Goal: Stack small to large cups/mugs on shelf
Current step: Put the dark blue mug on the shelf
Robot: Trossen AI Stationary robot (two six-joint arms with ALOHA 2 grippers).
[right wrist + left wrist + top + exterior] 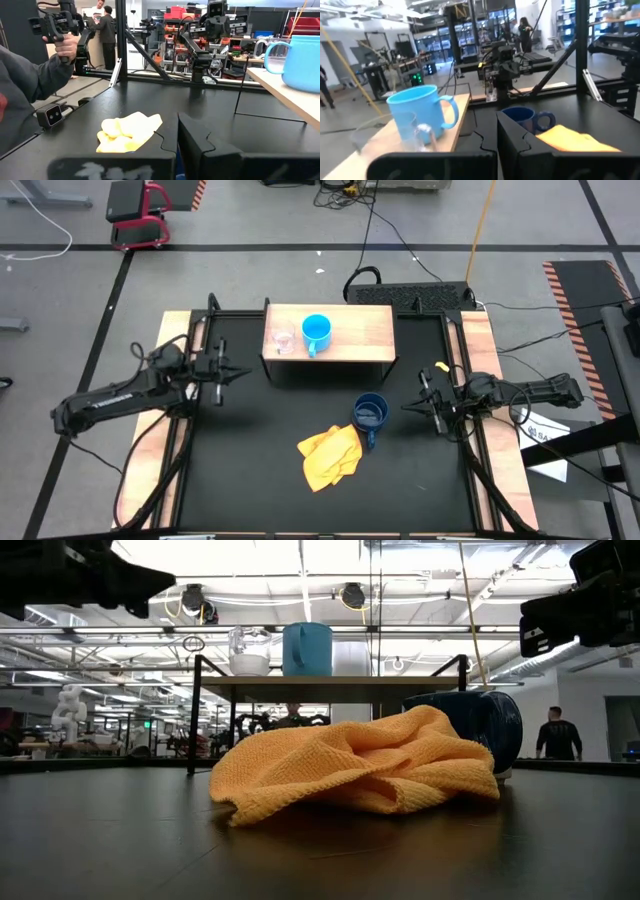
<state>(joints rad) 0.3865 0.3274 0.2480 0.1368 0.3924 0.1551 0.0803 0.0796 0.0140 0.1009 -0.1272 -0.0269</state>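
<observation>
Shelf (350, 325), landmark: carries the small clear glass cup (283, 340) and, just beside it, the light blue mug (316, 332), both upright.

Dark blue mug (371, 414): on the table in front of the shelf, touching the yellow cloth (330, 455); apparently the one piece left to place.

Left gripper (229, 372): clenched, empty, left of shelf.

Right gripper (411, 406): clenched, empty, near the dark mug.
</observation>
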